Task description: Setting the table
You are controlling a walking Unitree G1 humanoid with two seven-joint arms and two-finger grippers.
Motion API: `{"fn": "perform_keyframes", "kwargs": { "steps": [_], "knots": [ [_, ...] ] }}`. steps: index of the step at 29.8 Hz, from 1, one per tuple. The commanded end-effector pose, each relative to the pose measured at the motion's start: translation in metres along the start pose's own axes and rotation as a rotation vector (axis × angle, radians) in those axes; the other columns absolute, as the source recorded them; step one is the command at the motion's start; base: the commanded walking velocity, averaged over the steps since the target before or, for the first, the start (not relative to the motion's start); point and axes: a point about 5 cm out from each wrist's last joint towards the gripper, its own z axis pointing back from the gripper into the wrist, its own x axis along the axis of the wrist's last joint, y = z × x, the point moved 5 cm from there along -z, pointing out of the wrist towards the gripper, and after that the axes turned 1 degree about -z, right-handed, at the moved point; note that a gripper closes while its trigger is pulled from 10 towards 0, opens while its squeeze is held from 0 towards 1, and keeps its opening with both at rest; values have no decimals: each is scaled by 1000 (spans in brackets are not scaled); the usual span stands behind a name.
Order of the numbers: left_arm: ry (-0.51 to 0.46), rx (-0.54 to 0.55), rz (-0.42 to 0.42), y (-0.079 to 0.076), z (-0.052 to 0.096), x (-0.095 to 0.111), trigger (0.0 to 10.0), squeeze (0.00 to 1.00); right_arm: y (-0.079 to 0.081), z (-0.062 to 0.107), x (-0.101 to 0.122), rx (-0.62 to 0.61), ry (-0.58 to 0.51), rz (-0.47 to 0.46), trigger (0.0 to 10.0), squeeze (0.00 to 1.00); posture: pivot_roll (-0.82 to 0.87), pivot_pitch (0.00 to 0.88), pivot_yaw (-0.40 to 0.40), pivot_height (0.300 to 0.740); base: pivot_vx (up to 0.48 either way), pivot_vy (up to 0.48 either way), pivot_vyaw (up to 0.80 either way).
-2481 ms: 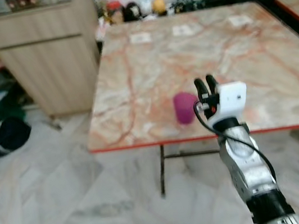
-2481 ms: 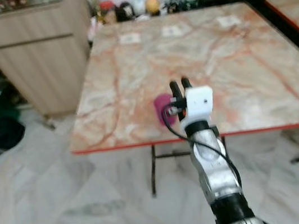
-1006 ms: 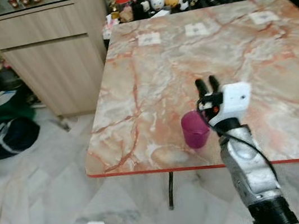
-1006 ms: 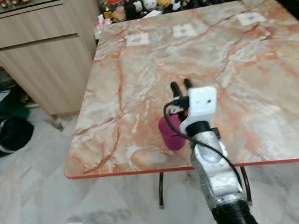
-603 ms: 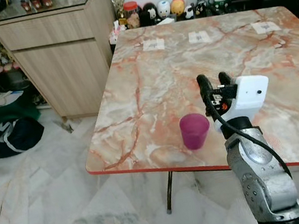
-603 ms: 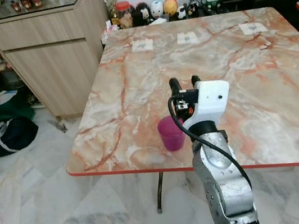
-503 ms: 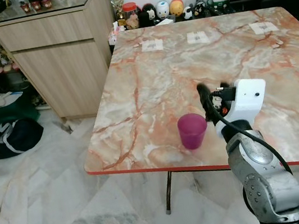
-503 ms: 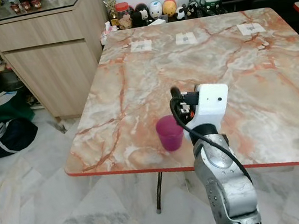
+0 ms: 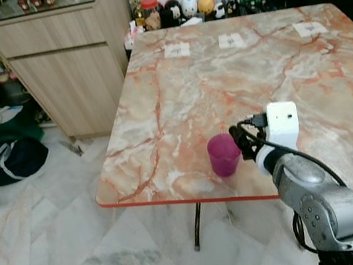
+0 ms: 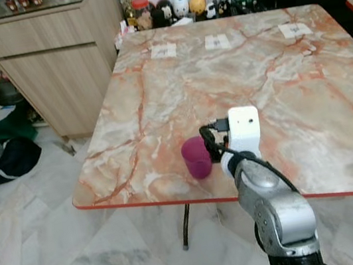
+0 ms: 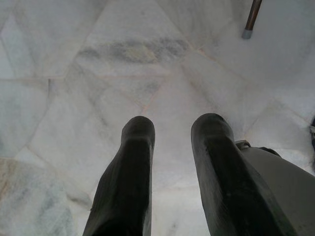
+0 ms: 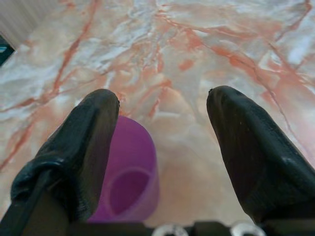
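Cup: a purple cup (image 9: 223, 154) is standing upright near the front edge of the marbled surface (image 9: 184, 97).
Right hand: the right hand (image 12: 162, 142) is reaching in just beside the cup with its fingers spread wide, gripping nothing; one finger (image 12: 83, 142) is overlapping the cup's side, and whether it is touching cannot be told.
Left hand: the left hand (image 11: 170, 167) is hanging over the marble floor (image 11: 98, 73), fingers parted and holding nothing.
Surroundings: a wooden cabinet (image 9: 65, 63) is standing left of the surface; figurines (image 9: 190, 6) are lining its far edge.
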Motion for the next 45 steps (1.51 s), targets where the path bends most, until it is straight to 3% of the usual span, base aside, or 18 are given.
{"fn": "perform_keyframes", "kwargs": {
  "steps": [1,15,16,17,18,19,20,22,23,39,40,42,45],
  "knots": [
    [31,1,-1,2,2,-9,10000,0,6,-2,-6,38,38,-39,10000,0,-100,83,53,740,0,0,0],
    [32,-1,-8,2,2,-10,10000,0,3,-4,-13,17,83,-77,10000,0,-100,67,55,740,0,0,0],
    [32,-2,-9,2,2,-10,10000,0,2,-4,-14,11,86,-83,6000,0,-100,66,55,740,0,0,0],
    [32,-2,-9,2,2,-10,10000,0,2,-5,-15,11,89,-86,4431,0,-101,66,55,740,0,0,0],
    [32,-2,-10,1,2,-10,10000,0,2,-5,-15,10,91,-89,4431,0,-101,66,55,740,0,0,0],
    [32,-3,-10,1,2,-10,10000,0,1,-5,-18,10,102,-95,0,0,-99,66,55,740,0,0,0],
    [32,-3,-9,1,2,-10,10000,0,1,-5,-21,11,114,-96,8431,0,-99,66,55,740,0,0,0],
    [32,-3,-9,1,2,-10,10000,0,1,-5,-22,13,118,-96,8431,0,-99,66,55,740,0,0,0],
    [31,-3,-8,1,2,-10,10000,0,1,-6,-23,11,122,-97,10000,0,-97,69,54,740,0,0,0],
    [32,0,-7,2,2,-10,10000,0,0,-10,-33,11,159,-111,10000,0,-94,77,54,740,0,0,0],
    [33,0,-6,2,2,-10,10000,0,0,-10,-34,12,162,-112,4471,0,-93,78,54,740,0,0,0],
    [33,0,-7,2,2,-10,10000,0,1,-10,-34,14,164,-112,2196,0,-93,78,54,740,0,0,0],
    [33,0,-7,2,2,-10,10000,0,1,-11,-35,14,167,-113,2510,0,-94,80,54,740,0,0,0]
  ]
}}
